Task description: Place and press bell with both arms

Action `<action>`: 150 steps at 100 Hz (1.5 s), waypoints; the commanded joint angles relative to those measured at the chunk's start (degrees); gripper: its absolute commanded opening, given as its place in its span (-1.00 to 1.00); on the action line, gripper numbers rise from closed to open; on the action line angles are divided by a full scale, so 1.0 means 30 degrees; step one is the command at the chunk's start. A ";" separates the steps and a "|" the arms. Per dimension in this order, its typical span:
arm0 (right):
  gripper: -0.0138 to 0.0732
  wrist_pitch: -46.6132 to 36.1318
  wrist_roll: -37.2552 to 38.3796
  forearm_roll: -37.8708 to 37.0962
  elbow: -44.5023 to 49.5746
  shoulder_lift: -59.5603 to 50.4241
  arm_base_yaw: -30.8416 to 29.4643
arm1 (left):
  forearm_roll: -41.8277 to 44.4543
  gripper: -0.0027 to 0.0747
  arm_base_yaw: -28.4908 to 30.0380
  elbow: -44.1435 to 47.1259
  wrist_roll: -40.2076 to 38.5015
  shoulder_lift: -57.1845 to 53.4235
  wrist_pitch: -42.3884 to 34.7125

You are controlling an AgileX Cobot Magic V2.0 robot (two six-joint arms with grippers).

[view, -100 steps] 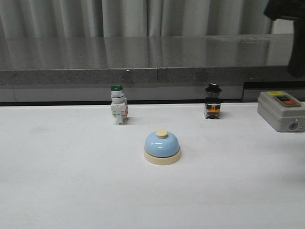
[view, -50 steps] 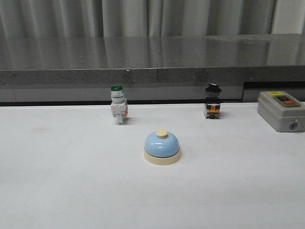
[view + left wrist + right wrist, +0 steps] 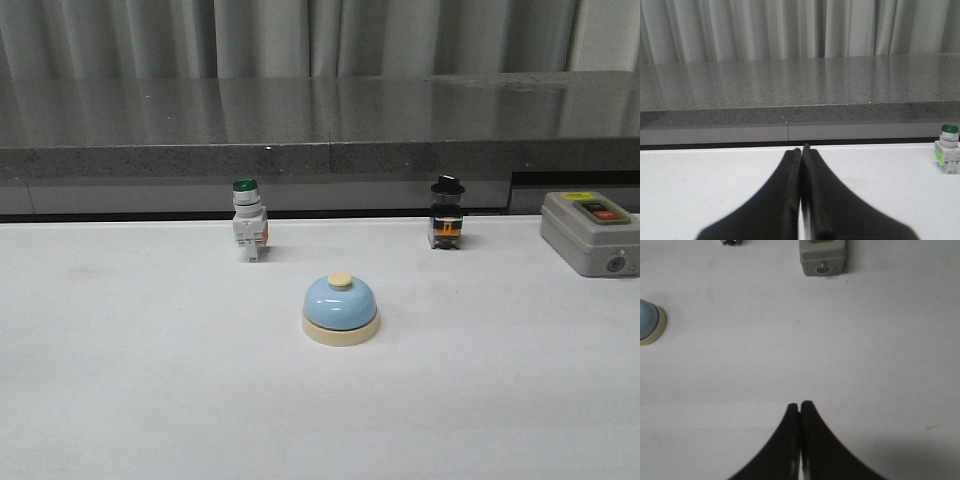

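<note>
1. The bell (image 3: 340,309) is sitting upright on the white table (image 3: 140,390), alone in the open middle, with neither arm showing in the front view.
2. The left claw (image 3: 801,152) is resting with its fingers pressed together on nothing, low over the table; the green-capped switch (image 3: 948,155) is lying ahead of it and off to its right, and the bell is falling outside this camera's picture.
3. The right claw (image 3: 799,406) is likewise pinched closed and empty, looking down on the table; the bell (image 3: 650,322) is showing only as a cut-off edge, ahead and well off to its left, while the grey box (image 3: 822,257) is lying ahead and a little to its right.
4. Both arms are clear of the bell; whether the bell work is still to come or already done is hard to judge from here, and so is which arm ought to lead in it.
5. For any grasp of the bell, the grasping arm should be spreading its fingers before descending, straddling the cream base, not the smooth dome.
6. It should be keeping clear of the black-capped switch (image 3: 446,213) behind the bell.
7. The pressing arm is better staying shut, coming straight down on the cream button.
</note>
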 commanded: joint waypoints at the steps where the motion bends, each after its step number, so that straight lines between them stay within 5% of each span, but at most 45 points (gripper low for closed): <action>1: -0.82 -0.1360 -0.0004 0.0105 -0.0032 -0.1514 -0.0139 | -0.0028 -0.98 -0.0067 0.0824 -0.0064 -0.0551 -0.1466; 44: -0.82 -0.3480 0.0010 -0.1000 0.2108 -0.7568 -0.0139 | -0.0028 -0.98 -0.0067 0.0824 -0.0064 -0.0551 -0.1466; 97: -0.82 -1.1989 0.2175 -0.3230 0.7589 -1.3230 -0.0139 | -0.0028 -0.98 -0.0067 0.0824 -0.0064 -0.0551 -0.1466; 121: -0.82 -1.2984 0.2175 -0.3106 0.9405 -1.3166 -0.0139 | -0.0028 -0.98 -0.0067 0.0824 -0.0064 -0.0551 -0.1466; 138: -0.82 -1.6556 0.2175 -0.2862 1.1725 -1.3166 -0.0139 | -0.0028 -0.98 -0.0067 0.0824 -0.0064 -0.0551 -0.1466; 150: -0.82 -1.5282 0.2175 -0.2882 1.1622 -1.3166 -0.0139 | -0.0028 -0.98 -0.0067 0.0824 -0.0064 -0.0551 -0.1466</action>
